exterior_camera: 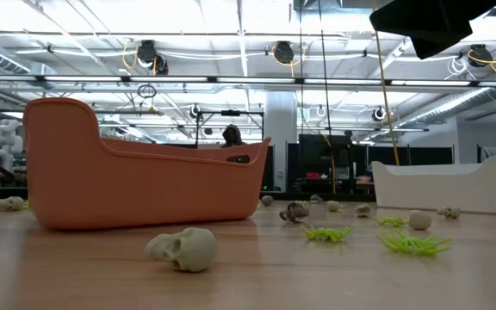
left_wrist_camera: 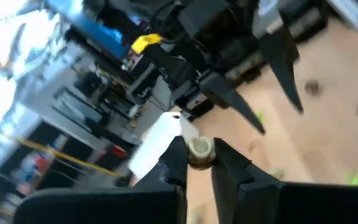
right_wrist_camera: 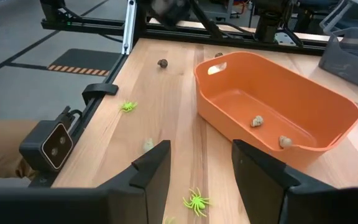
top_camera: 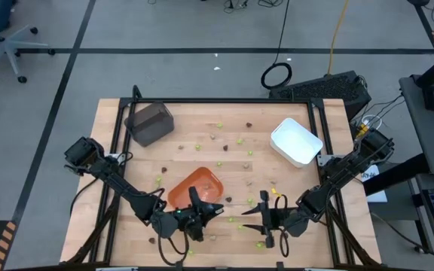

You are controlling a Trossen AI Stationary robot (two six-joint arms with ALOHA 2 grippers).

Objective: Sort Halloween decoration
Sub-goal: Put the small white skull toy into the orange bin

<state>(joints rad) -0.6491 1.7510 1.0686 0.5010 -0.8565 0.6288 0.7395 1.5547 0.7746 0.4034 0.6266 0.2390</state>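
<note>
My left gripper [top_camera: 211, 208] is at the near right corner of the orange tray [top_camera: 202, 175] and is shut on a tan-grey skull piece [left_wrist_camera: 199, 151]. My right gripper [top_camera: 253, 214] is open and empty just to its right, fingers pointing toward the tray [right_wrist_camera: 278, 93]. Two tan-grey pieces [right_wrist_camera: 257, 121] lie in the tray. Lime-green spiders [right_wrist_camera: 196, 200], a dark brown piece [right_wrist_camera: 163, 63] and another tan-grey skull [exterior_camera: 183, 250] lie loose on the table. My left gripper pinches the small tan-grey skull piece [left_wrist_camera: 199, 151] between its two fingertips [left_wrist_camera: 178, 152]. The piece sits only at the fingers' free ends and is clear of the table.
A white tray [top_camera: 296, 141] stands at the far right and a dark grey tray [top_camera: 150, 123] at the far left. Several small pieces are scattered over the wooden table between the trays and along its near side. A dark frame [right_wrist_camera: 104, 89] edges the table.
</note>
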